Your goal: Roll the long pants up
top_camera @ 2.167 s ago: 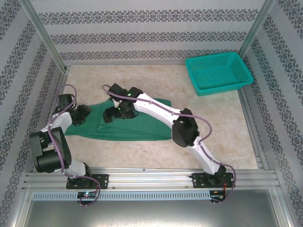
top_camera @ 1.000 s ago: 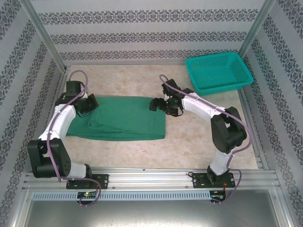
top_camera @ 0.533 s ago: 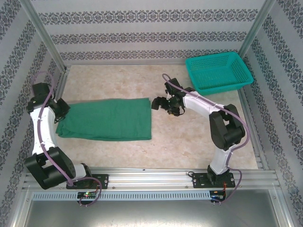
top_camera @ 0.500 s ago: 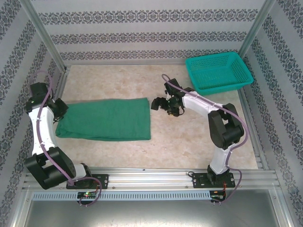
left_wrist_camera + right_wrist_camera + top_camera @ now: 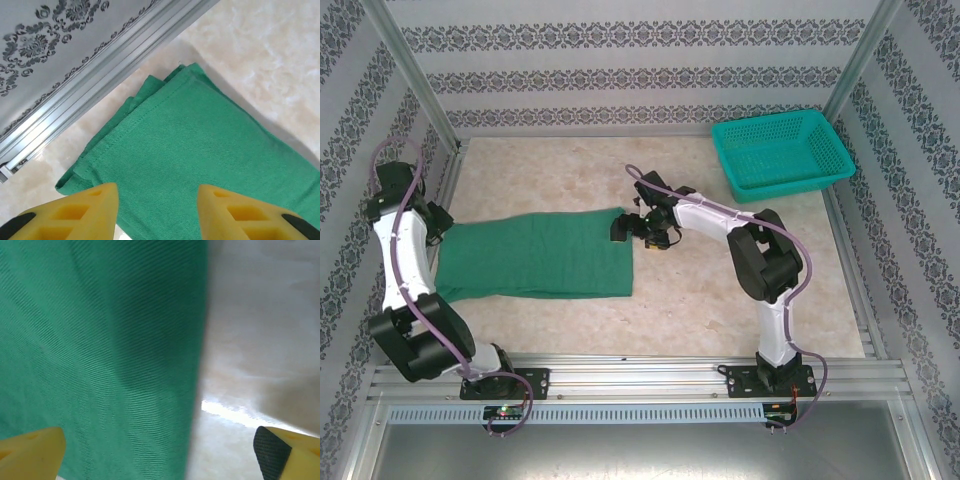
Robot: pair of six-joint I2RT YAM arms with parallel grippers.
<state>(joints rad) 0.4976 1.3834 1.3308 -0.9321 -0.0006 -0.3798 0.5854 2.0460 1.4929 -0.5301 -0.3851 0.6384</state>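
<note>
Marbled tabletop (image 5: 710, 300) carries the long pants (image 5: 535, 255) folded flat at centre-left, long axis running left-right, with the right claw (image 5: 623, 228) spread and empty at their right short edge and the left claw (image 5: 437, 224) spread over the left end.

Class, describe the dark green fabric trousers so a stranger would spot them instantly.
Start at the pale marbled tabletop inside the patterned walls. On its left half lie the long pants, a flat folded rectangle of dark green soft fabric. Unlike the teal plastic mesh basket at the far right corner, they are plain cloth lying flat.
</note>
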